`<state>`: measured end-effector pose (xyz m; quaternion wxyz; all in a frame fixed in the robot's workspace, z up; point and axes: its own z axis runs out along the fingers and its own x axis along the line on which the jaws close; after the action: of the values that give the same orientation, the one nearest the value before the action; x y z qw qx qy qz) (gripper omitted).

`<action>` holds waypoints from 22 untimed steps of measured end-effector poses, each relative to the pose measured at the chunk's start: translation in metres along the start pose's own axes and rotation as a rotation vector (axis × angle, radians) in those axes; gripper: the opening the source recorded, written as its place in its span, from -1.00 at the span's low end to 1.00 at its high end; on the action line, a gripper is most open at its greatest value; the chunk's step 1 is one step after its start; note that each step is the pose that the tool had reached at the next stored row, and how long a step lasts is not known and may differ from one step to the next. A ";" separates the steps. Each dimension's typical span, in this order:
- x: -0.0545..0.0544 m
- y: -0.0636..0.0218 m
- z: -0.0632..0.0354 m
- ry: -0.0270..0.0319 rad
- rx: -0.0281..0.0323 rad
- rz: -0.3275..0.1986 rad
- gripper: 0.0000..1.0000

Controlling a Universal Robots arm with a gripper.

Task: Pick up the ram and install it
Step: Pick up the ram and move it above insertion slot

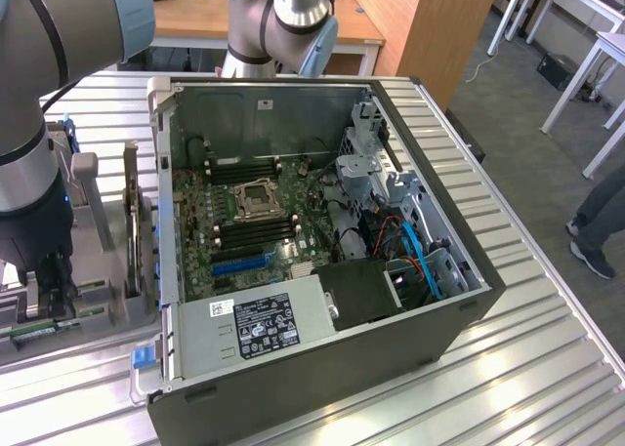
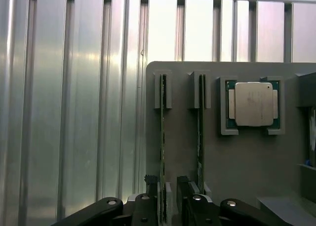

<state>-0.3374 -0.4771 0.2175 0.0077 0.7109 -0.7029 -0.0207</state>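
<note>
The ram (image 2: 162,137) is a thin green stick standing on edge in a slot of the grey holder plate (image 2: 237,161). My gripper (image 2: 166,184) hangs right over its near end. The dark fingertips (image 2: 149,179) stand open, one on each side of the stick and not pressing on it. In the exterior view my gripper (image 1: 44,290) is low over the holder (image 1: 107,304) at the exterior view's left, beside the open computer case (image 1: 322,348). A green strip of ram (image 1: 37,330) shows under it. The motherboard (image 1: 244,222) lies inside the case with dark memory slots (image 1: 256,233).
A second green stick (image 2: 200,132) stands in the neighbouring slot, and a silver processor (image 2: 254,104) sits in its own pocket. The case holds a power supply (image 1: 259,324), cables and a drive cage (image 1: 366,163). A ribbed metal table (image 1: 547,348) carries everything. A person's leg (image 1: 598,217) is at the exterior view's right.
</note>
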 end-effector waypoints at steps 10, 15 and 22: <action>0.001 0.0016 0.0039 0.0000 0.0000 -0.001 -0.40; 0.001 0.0016 0.0083 0.0000 0.0000 -0.002 -0.40; 0.001 0.0016 0.0098 0.0024 -0.0003 -0.003 -0.40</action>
<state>-0.3394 -0.4781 0.2077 0.0086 0.7119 -0.7020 -0.0199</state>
